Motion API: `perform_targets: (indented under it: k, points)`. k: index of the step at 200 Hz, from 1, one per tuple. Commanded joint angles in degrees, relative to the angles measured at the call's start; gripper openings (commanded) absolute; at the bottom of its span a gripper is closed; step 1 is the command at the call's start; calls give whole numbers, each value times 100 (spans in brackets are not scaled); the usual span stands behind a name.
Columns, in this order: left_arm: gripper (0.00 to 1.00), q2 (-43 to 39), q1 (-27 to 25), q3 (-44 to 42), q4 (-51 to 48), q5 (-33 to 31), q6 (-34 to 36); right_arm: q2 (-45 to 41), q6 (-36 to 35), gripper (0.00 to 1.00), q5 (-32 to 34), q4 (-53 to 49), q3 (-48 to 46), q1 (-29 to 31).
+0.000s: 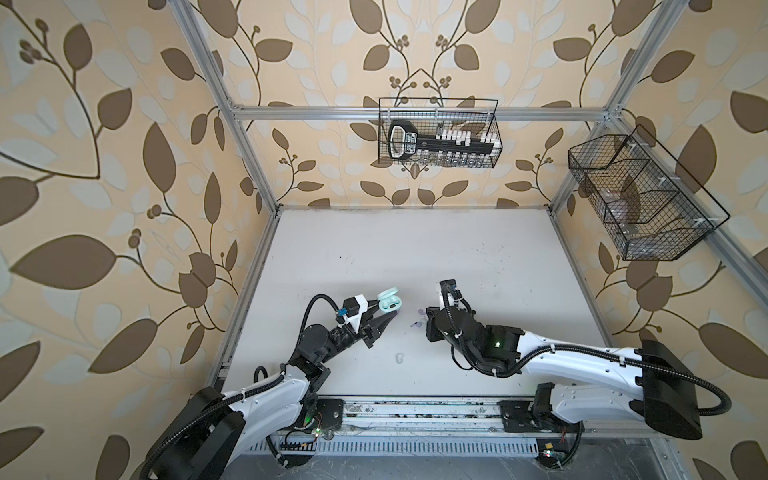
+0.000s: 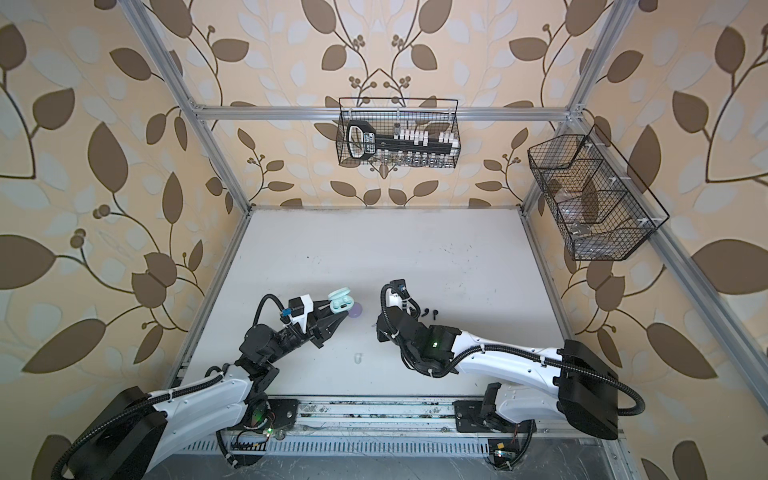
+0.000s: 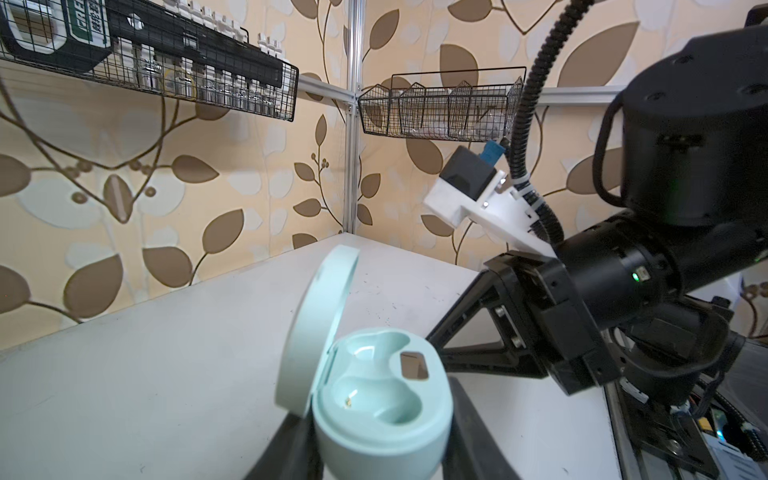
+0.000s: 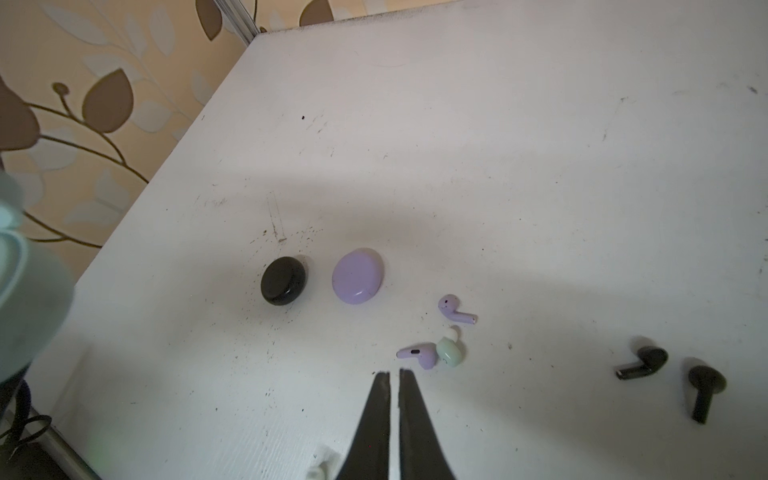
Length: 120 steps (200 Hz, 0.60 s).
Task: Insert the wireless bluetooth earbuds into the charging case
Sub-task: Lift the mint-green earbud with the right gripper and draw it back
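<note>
My left gripper (image 3: 380,432) is shut on the mint charging case (image 3: 386,415), which it holds above the table with the lid (image 3: 320,324) swung open and both sockets empty. Both top views show this case (image 1: 388,301) (image 2: 340,301). In the right wrist view, my right gripper (image 4: 390,374) hangs shut and empty over the table. Just beyond its tips lie a lavender earbud (image 4: 417,354) touching a mint earbud (image 4: 449,351), with a second lavender earbud (image 4: 455,309) further on. Two black earbuds (image 4: 644,361) (image 4: 704,386) lie off to one side.
A closed black case (image 4: 284,280) and a closed lavender case (image 4: 357,276) sit side by side on the white table (image 4: 498,166). A small pale thing (image 1: 400,358) lies between the arms near the front. Wire baskets (image 1: 438,133) (image 1: 640,199) hang on the walls.
</note>
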Motion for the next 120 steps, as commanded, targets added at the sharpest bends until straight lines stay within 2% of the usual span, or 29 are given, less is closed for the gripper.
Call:
perform_targets:
  k: [1, 25, 52, 81, 100, 120]
  points:
    - [0, -48, -19, 128, 199, -253, 96, 0, -16, 11, 252, -232, 173, 35]
    - [0, -3, -16, 186, -102, -630, 43, -68, -157, 19, 194, -142, 25, 34]
    - [0, -8, -15, 216, -376, -1127, -67, -409, -761, 36, -607, 713, -567, 84]
    - [0, -201, 105, 332, -1255, -2130, -393, -609, -1116, 48, -981, 1471, -1203, 468]
    - [0, -308, 353, 378, -1650, -2391, -679, -426, -1280, 56, -1082, 1921, -1371, 792]
    - [0, -358, 474, 291, -1612, -2517, -798, -21, -1592, 65, -1086, 2297, -1289, 1186]
